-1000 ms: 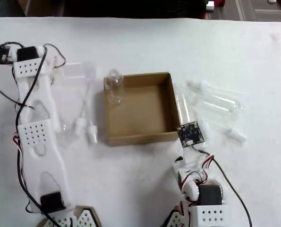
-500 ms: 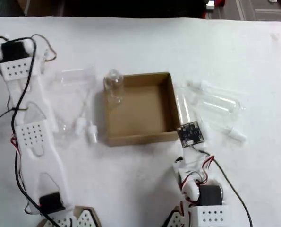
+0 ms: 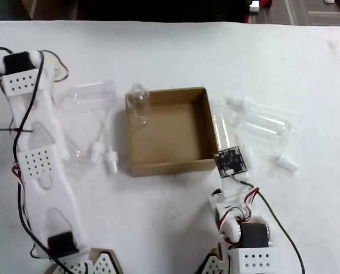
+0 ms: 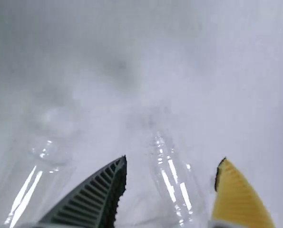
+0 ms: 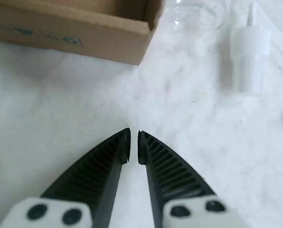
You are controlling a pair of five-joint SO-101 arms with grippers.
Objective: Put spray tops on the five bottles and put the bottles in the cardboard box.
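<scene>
My left gripper (image 4: pixel 172 164) is open low over the table, its grey and yellow fingers on either side of a clear bottle (image 4: pixel 172 183) lying on its side, with no grip on it. A second clear bottle (image 4: pixel 29 183) lies beside it. In the high view these bottles (image 3: pixel 90 94) lie left of the cardboard box (image 3: pixel 201 123). One capped bottle (image 3: pixel 138 103) stands at the box's far left corner. My right gripper (image 5: pixel 134 142) is shut and empty by the box's near right corner (image 5: pixel 148 35), close to a white spray top (image 5: pixel 248 61).
Two spray tops (image 3: pixel 103 155) with long tubes lie left of the box. More clear bottles (image 3: pixel 255 123) and a spray top (image 3: pixel 287 162) lie to its right. The left arm (image 3: pixel 35 160) stretches along the table's left side.
The left arm's wrist swung left, away from the box, then turned a little. The right arm and the bottles have not moved.
</scene>
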